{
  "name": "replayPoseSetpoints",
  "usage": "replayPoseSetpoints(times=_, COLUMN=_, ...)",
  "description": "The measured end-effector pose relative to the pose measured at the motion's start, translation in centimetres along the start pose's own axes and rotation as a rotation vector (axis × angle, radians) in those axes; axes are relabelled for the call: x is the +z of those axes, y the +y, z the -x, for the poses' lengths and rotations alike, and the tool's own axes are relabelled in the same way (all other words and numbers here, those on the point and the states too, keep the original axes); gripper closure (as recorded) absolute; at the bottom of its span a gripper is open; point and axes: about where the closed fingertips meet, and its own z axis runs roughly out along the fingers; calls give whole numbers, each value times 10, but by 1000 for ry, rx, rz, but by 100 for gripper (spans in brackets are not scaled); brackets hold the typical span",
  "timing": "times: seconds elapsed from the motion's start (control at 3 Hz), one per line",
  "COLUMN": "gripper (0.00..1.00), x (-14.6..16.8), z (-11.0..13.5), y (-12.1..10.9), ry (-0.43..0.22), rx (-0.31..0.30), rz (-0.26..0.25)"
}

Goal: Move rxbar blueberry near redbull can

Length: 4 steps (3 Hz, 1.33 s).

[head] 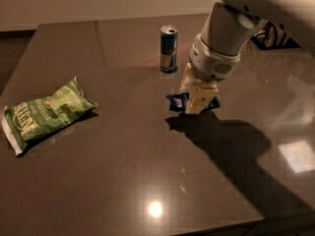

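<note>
The tool (194,101) is seen right of centre in the frame, its pale fingers clamped on the rxbar blueberry (175,102). The bar is judged, from the shadow cast below it, to be held slightly clear of the counter (118,151) so that it can be carried rather than dragged. The redbull can (168,49) is stood upright above and slightly left of the bar, near but apart, with nothing placed between them, while a green chip bag (47,113) is seen lying well apart at the left of the frame, out of the path.
</note>
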Motion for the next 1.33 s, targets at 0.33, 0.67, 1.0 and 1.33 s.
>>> replayPoseSetpoints(times=0.33, gripper=100, x=-2, z=-17, y=-44, ry=-19, rx=123, rz=-57)
replayPoseSetpoints(times=0.67, gripper=100, x=2, z=-27, y=-83, ry=-39, rx=217, rz=-97)
replayPoseSetpoints(times=1.0, gripper=100, x=9, z=-33, y=-112, ry=-48, rx=287, rz=-116)
replayPoseSetpoints(times=1.33, gripper=100, x=17, z=-38, y=-132, ry=-37, rx=345, rz=-128)
